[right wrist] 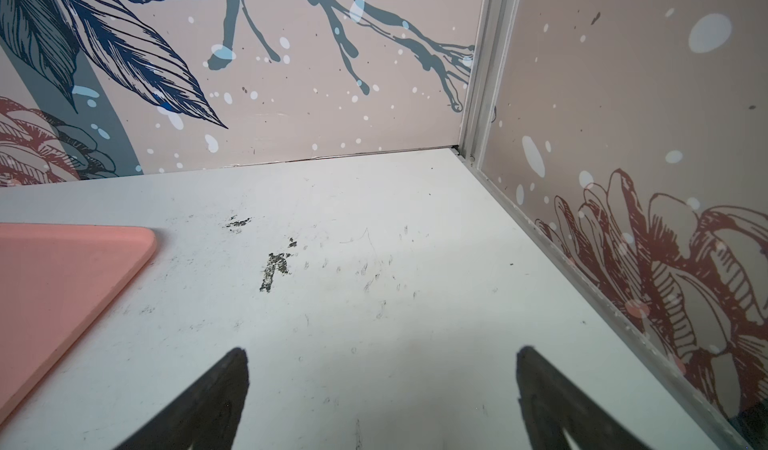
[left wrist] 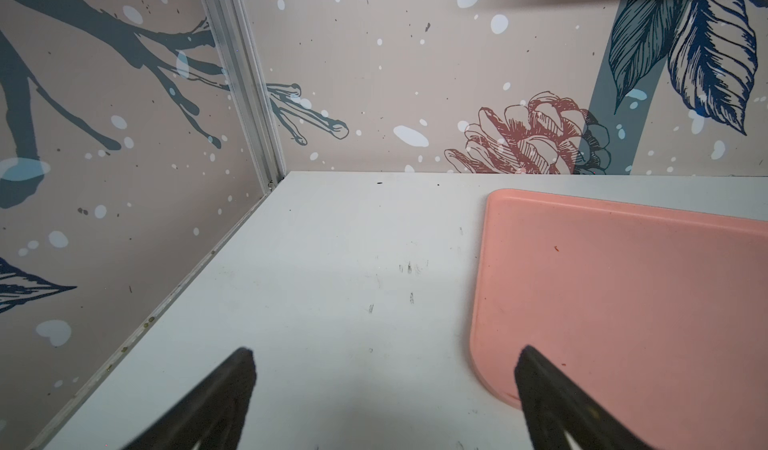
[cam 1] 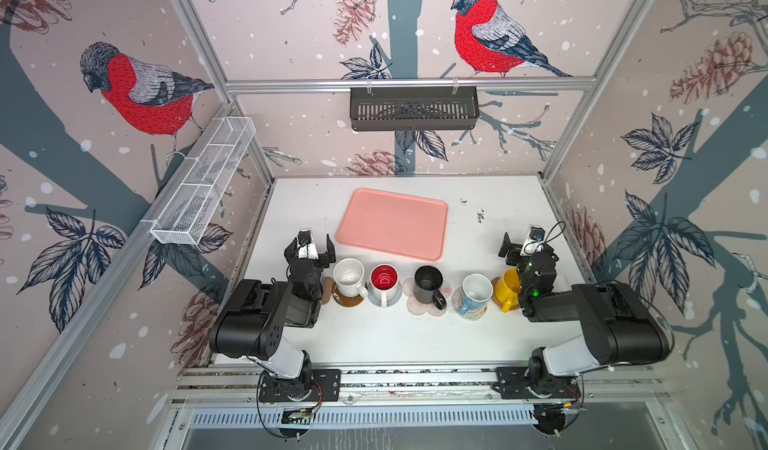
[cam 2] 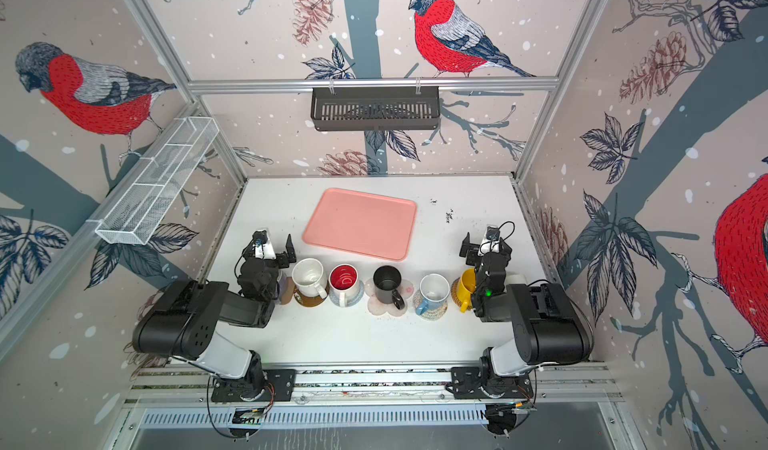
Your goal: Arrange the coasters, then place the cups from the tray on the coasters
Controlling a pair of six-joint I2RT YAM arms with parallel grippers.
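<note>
- Both spread wide, pinching nothing: left pincer (cam 1: 310, 247), right pincer (cam 1: 525, 246).
- Flat salmon-pink rectangular tray (cam 1: 392, 223) bare.
- Risk of toppling glossy yellow handled mug (cam 1: 508, 288) through careless right arm (cam 1: 540, 277) swing.

yellow mug (cam 1: 506, 288) partly hidden, tray (left wrist: 623, 302) cut off

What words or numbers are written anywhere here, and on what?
None can be read.
The flat salmon-pink tray is plain.
The handled mugs show no lettering.
The bird-printed walls have pictures only.
The black marks on the white table are scuffs, not letters.
</note>
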